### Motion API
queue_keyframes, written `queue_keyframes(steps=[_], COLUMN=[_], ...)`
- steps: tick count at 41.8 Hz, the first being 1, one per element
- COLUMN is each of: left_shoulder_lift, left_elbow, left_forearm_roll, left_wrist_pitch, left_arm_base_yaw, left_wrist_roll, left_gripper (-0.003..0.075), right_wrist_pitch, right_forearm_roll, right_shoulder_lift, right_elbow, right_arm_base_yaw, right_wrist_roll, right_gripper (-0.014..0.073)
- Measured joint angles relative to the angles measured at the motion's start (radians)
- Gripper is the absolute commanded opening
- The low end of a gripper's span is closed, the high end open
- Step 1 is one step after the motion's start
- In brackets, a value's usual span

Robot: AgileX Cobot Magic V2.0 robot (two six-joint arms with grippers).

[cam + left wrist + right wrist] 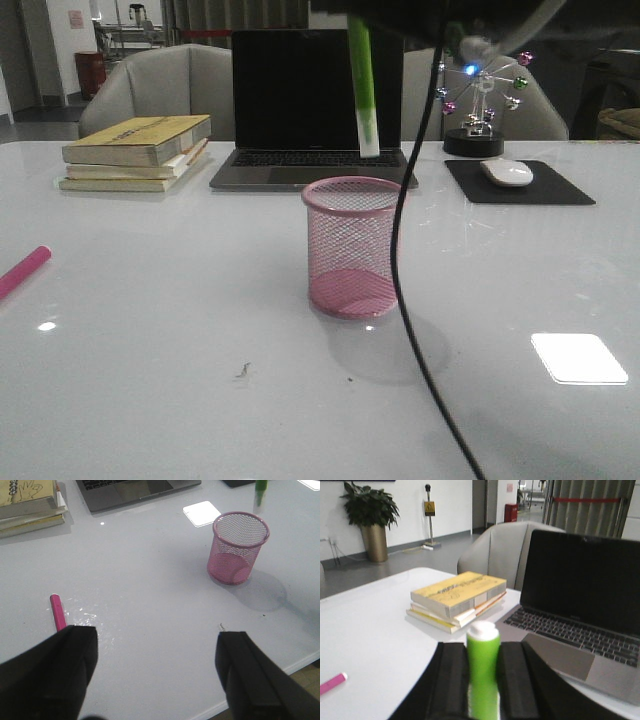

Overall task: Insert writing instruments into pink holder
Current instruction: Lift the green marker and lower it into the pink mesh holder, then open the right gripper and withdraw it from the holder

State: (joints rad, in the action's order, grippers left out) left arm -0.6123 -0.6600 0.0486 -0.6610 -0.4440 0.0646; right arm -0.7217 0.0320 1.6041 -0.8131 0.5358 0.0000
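Observation:
The pink holder [352, 246] [238, 546], a wire-mesh cup, stands upright and empty in the middle of the white table. A lime green pen [364, 90] [483, 667] [260, 494] hangs nearly upright in the air behind and above the cup's rim. My right gripper [483, 677] is shut on it; in the front view the gripper itself is partly in sight, blurred, at the picture's top edge. The magenta pen [22, 272] [57, 612] [332, 683] lies flat on the table at the far left. My left gripper [157, 672] is open, well above the table's near part, with the magenta pen just off one finger in its wrist view.
A stack of books [137, 152] sits at the back left beside an open laptop [310, 110]. A white mouse [508, 172] on a black pad [520, 185] and a small ferris-wheel ornament [478, 110] are at the back right. A black cable [405, 250] hangs down in front of the cup.

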Motion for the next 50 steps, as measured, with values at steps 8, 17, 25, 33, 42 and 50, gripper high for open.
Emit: queue_keyframes(steps=[8,17,25,33,42,50], left_shoulder_lift=[0.000,0.000,0.000,0.000,0.000,0.000], left_elbow=[0.000,0.000,0.000,0.000,0.000,0.000], left_forearm_roll=[0.000,0.000,0.000,0.000,0.000,0.000], left_wrist_pitch=[0.000,0.000,0.000,0.000,0.000,0.000], left_arm_base_yaw=[0.000,0.000,0.000,0.000,0.000,0.000], left_wrist_roll=[0.000,0.000,0.000,0.000,0.000,0.000], left_gripper=[0.0549,0.0549,0.0549,0.0549,0.0549,0.0549], right_wrist_pitch=[0.002,0.030,0.087,0.334,0.753,1.099], right_forearm_roll=[0.000,0.000,0.002,0.002,0.002,-0.010], right_shoulder_lift=[0.114,0.165,0.126,-0.072,-0.355,-0.606], right_elbow=[0.000,0.000,0.000,0.000,0.000,0.000], right_arm_base_yaw=[0.000,0.000,0.000,0.000,0.000,0.000], right_wrist_roll=[0.000,0.000,0.000,0.000,0.000,0.000], right_gripper=[0.0186,0.0451,0.0454,0.0454,0.0454,0.0454])
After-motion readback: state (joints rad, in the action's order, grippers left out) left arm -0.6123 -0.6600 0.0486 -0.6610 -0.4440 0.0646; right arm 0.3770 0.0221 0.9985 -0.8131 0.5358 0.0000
